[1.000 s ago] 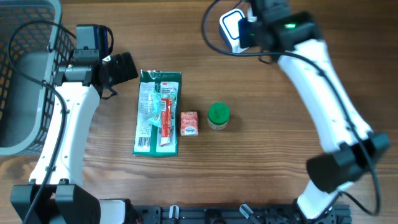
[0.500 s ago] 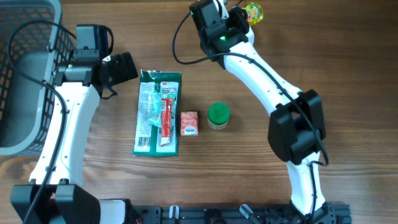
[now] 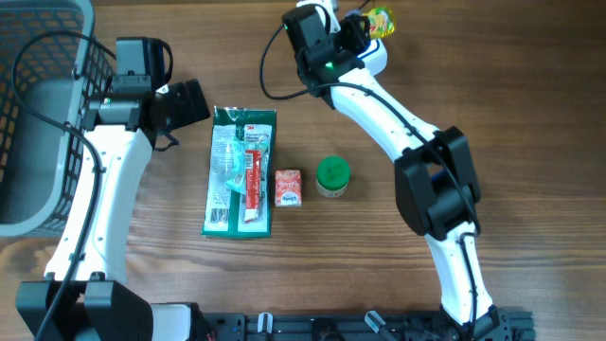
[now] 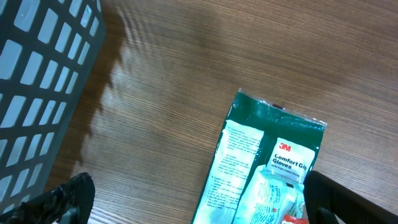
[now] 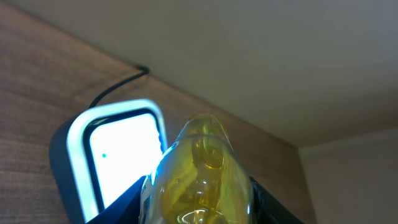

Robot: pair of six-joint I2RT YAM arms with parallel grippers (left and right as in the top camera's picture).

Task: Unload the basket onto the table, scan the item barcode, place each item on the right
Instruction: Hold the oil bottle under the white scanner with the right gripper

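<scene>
One yellow bottle (image 5: pixel 196 171) before scanner (image 5: pixel 121 152) | mid-table: gloves pack (image 3: pixel 240 170) | red carton (image 3: pixel 288 187) | green jar (image 3: pixel 332 176)

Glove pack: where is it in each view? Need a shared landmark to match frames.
Overhead: green glove pack lies centre-left on the table, just left of the small orange box.
Left wrist: lower right, only the pack's top end is in frame.
Right wrist: not in it.
Shared landmark: grey basket, left of the pack in both.

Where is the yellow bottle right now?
Overhead, the yellow bottle is at the table's far edge, held by the right gripper beside the lit scanner.
</scene>
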